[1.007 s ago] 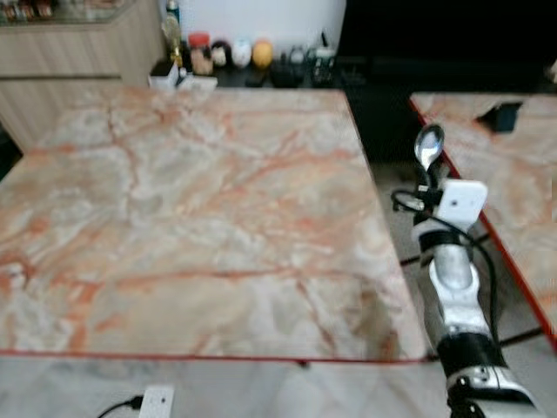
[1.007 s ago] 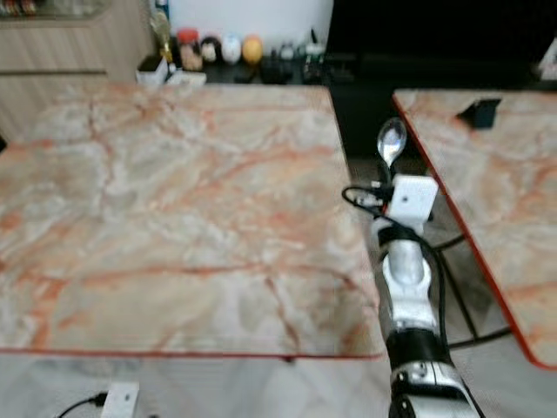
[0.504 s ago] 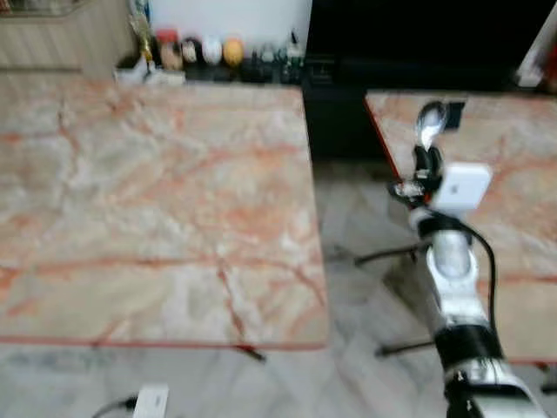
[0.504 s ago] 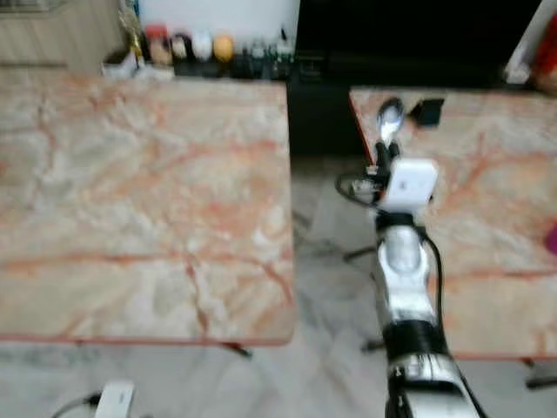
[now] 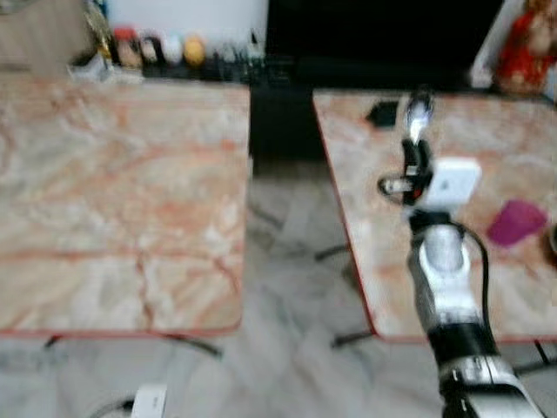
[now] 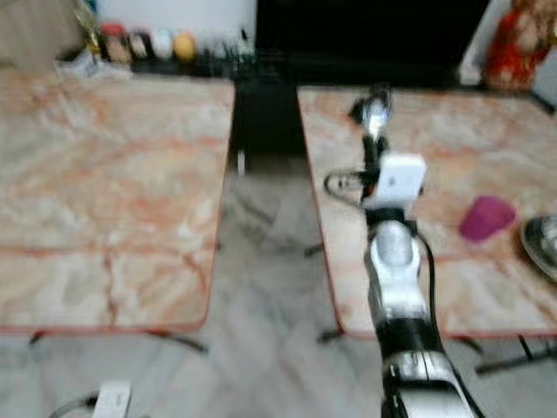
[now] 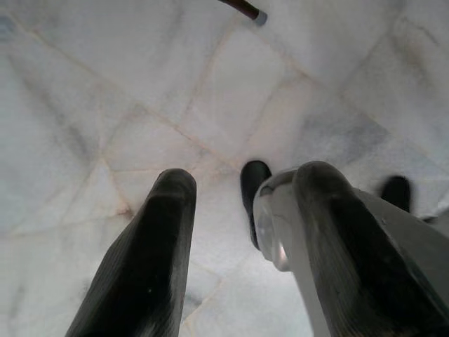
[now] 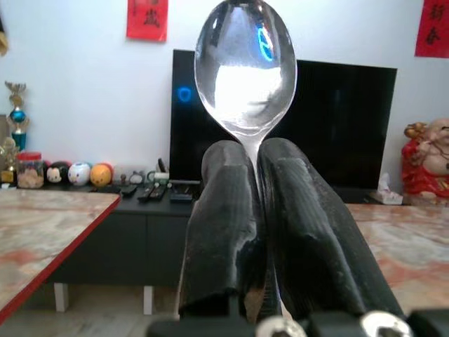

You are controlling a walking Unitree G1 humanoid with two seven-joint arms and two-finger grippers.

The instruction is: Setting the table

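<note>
Two marble-patterned worktops over a pale tiled floor

The left pink-veined marble worktop with a red edge lies bare on the part in view. The right marble worktop of the same pattern, well apart across a strip of grey-white marble floor tiles, carries a magenta plastic cup standing upright, a small black object near its far edge and a dark round dish at its right edge. A white camera housing on the left gripper is above the floor.
</note>
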